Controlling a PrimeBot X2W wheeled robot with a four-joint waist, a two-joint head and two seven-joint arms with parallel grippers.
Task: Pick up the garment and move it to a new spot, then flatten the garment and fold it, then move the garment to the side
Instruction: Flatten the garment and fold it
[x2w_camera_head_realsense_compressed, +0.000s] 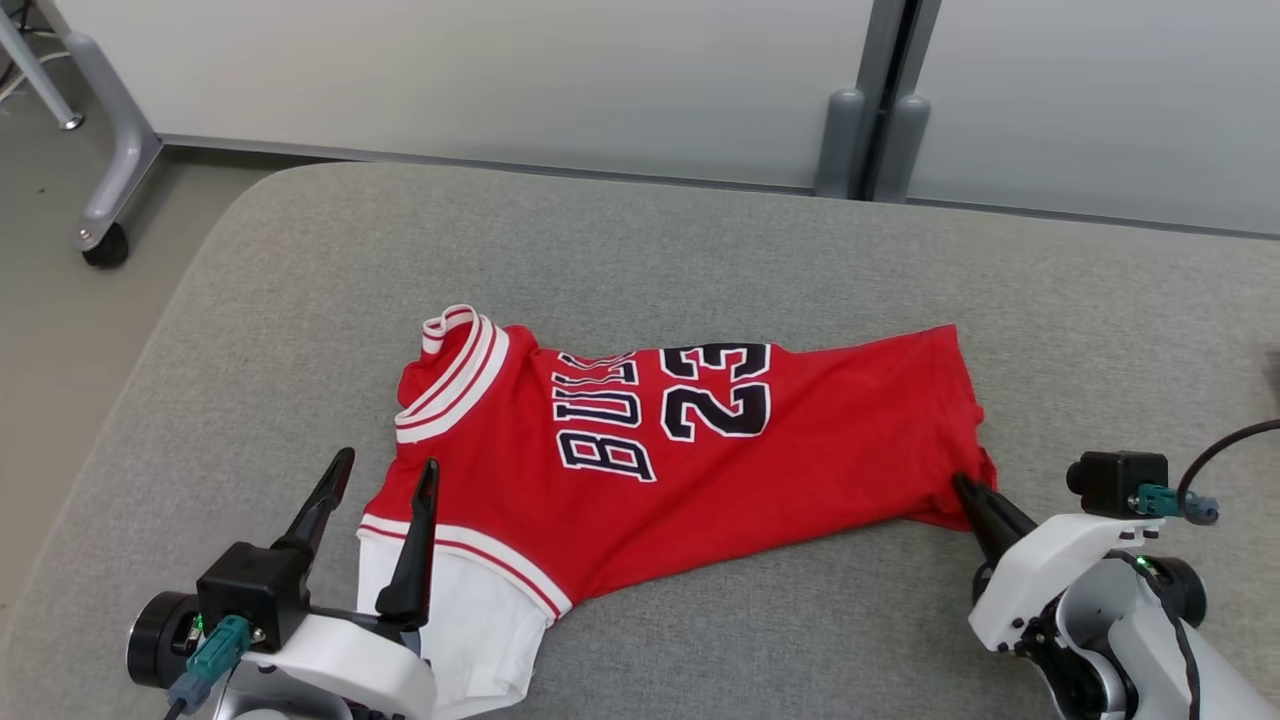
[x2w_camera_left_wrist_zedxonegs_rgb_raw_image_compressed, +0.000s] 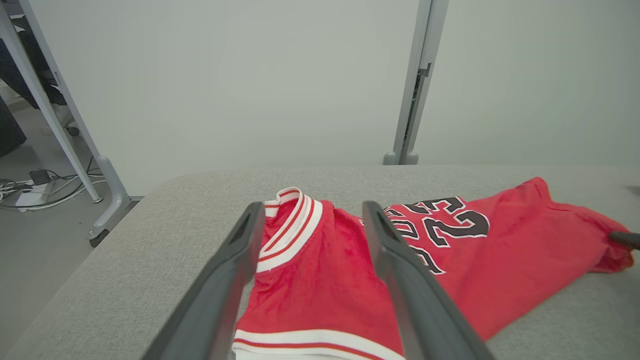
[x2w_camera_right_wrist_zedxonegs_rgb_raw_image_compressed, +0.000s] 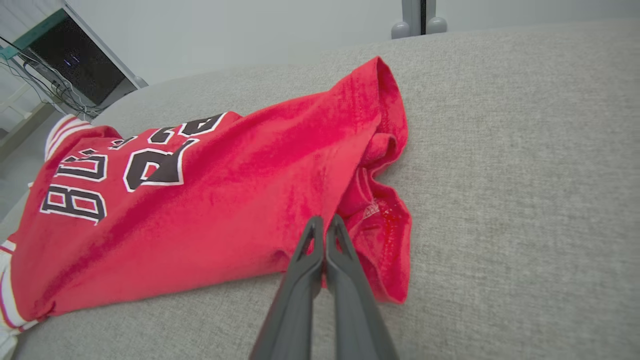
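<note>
Red knit with white-and-red striped trim at neck and armhole: a jersey (x2w_camera_head_realsense_compressed: 700, 470), printed in black, white-edged letters "BULLS" and the number 23. Lies front up and sideways near the middle of the desk (x2w_camera_head_realsense_compressed: 700, 240), neck toward the robot's left, hem toward its right. Creased across the chest, with buckled lettering; bunched and folded over at the hem. Shows white cloth (x2w_camera_head_realsense_compressed: 470, 620) below the striped armhole at the near left, possibly an inner layer, though hard to tell from here.

Desk covered in grey woven fabric, with rounded corners. Backed by pale wall panels (x2w_camera_head_realsense_compressed: 480, 80) joined at a grey post (x2w_camera_head_realsense_compressed: 845, 145). To the left, bare floor (x2w_camera_head_realsense_compressed: 60, 330) and a grey frame leg (x2w_camera_head_realsense_compressed: 128, 150) on a black wheel (x2w_camera_head_realsense_compressed: 105, 247); in the left wrist view, some cables (x2w_camera_left_wrist_zedxonegs_rgb_raw_image_compressed: 30, 187) on the ground.

Left tool (x2w_camera_head_realsense_compressed: 388, 460) spread wide, grasping nothing, poised over the shoulder end: one finger over the red cloth by the armhole, the other over bare grey fabric just beside it. Right tool (x2w_camera_head_realsense_compressed: 962, 482) clenched, fingers pressed together, pinching the near corner of the hem, with a sliver of red between them in the right wrist view.
</note>
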